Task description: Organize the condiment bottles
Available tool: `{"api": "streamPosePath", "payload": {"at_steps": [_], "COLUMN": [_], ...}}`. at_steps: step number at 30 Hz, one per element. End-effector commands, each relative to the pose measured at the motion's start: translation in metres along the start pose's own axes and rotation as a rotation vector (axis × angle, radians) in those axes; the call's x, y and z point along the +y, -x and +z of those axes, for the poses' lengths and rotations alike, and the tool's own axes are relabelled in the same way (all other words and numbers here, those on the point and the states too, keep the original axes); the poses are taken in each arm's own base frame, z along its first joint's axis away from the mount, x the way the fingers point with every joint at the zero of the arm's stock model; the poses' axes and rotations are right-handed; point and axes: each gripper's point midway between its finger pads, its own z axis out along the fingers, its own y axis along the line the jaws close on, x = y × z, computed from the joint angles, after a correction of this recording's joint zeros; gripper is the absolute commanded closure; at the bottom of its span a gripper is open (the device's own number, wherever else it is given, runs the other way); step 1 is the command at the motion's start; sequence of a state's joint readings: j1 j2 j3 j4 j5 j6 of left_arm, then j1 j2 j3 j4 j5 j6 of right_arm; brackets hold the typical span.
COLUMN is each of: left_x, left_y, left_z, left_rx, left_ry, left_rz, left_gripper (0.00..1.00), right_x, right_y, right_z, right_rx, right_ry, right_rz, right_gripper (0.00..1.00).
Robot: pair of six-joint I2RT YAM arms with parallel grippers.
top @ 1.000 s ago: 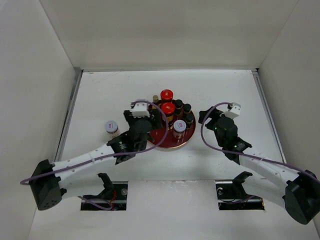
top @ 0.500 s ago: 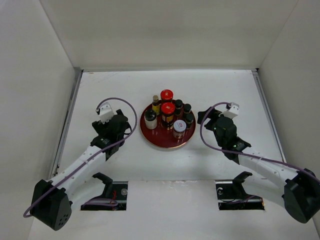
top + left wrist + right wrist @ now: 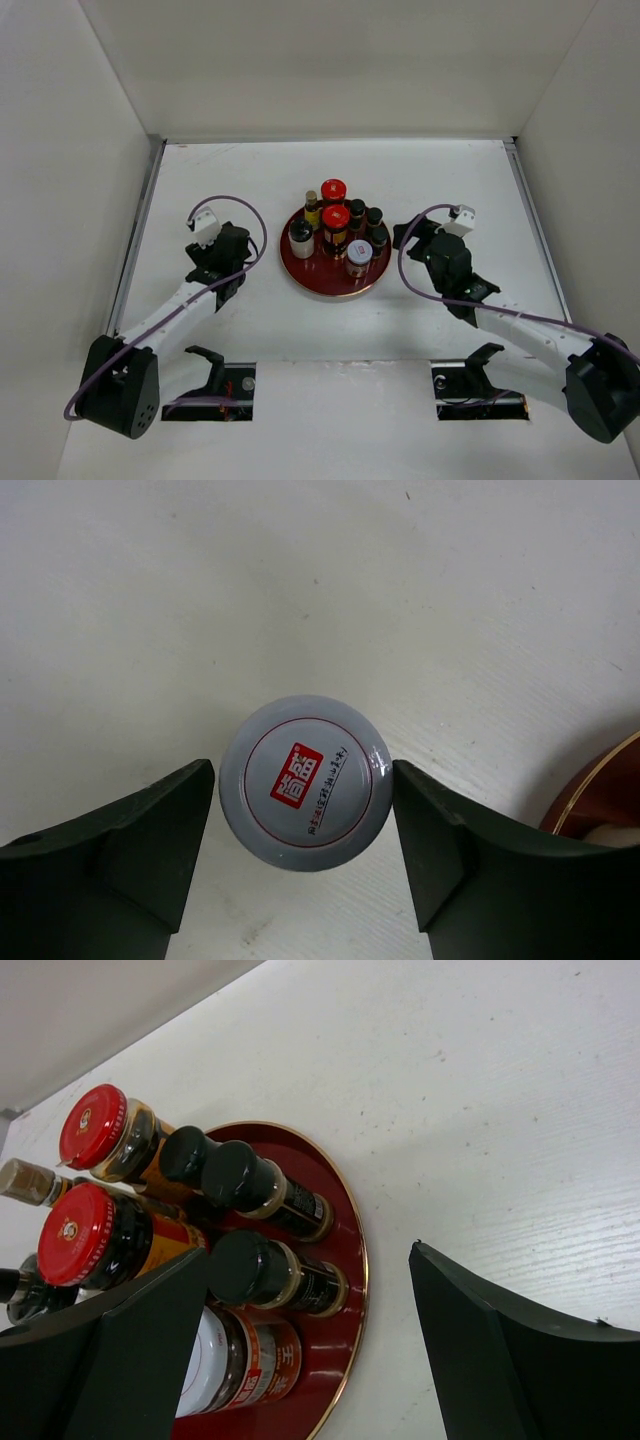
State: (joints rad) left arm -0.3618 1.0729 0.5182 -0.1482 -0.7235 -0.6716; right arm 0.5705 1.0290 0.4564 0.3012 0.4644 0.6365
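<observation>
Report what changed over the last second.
The left pincer swung left off the red tray and came down over the white-lidded jar standing on the table, narrowing to flank it closely. Whether it grips the jar yet is unclear. The right pincer stayed open beside the tray, and the bottles on the tray did not move.

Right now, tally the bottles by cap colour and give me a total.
Red caps: 2
Black caps: 4
White lids: 2
Brown cap: 1
Total: 9
</observation>
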Motion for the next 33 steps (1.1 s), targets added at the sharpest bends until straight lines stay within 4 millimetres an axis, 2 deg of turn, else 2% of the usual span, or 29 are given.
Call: {"api": "streamPosePath", "payload": {"at_steps": [1,4,6,8,12,14,19,23,27,30,33], "left_x": [-0.015,-0.020,-0.025,-0.031,-0.051,-0.067,-0.113,-0.157,-0.198,-0.219,-0.236], "left_y": [0.010,0.012,0.014,0.021,0.040,0.042,0.024,0.014,0.009,0.003,-0.014], "left_z": [0.006,0.002,-0.008,-0.026,-0.068,-0.087,-0.123,-0.152,-0.167,-0.167,-0.163], "left_rx": [-0.040,-0.043,-0.050,-0.070,-0.085,-0.059,0.020,0.015,-0.009,-0.013,0.005], "left_ry": [-0.053,-0.074,-0.103,-0.154,-0.281,-0.360,-0.535,-0.667,-0.771,-0.807,-0.837], "left_rz": [-0.058,-0.049,-0.035,-0.033,-0.031,-0.003,0.075,0.114,0.126,0.134,0.149], "left_gripper": [0.38,0.60,0.67,0.71,0.73,0.73,0.73,0.74,0.74,0.74,0.73], "right_x": [0.021,0.022,0.021,0.023,0.024,0.024,0.027,0.027,0.028,0.028,0.030], "right_y": [0.011,0.011,0.010,0.009,0.006,0.004,0.003,0.004,0.002,0.001,0.002], "right_z": [0.000,0.000,0.000,0.001,0.002,0.003,0.003,0.002,0.002,0.003,0.001], "right_rx": [-0.030,-0.030,-0.029,-0.026,-0.017,-0.014,-0.014,-0.017,-0.013,-0.008,-0.011], "right_ry": [0.070,0.072,0.069,0.074,0.075,0.074,0.079,0.080,0.081,0.083,0.089], "right_rz": [0.026,0.023,0.023,0.021,0.014,0.013,0.005,0.007,0.003,0.002,0.001], "right_gripper": [0.12,0.12,0.12,0.12,0.12,0.12,0.13,0.13,0.13,0.13,0.13]}}
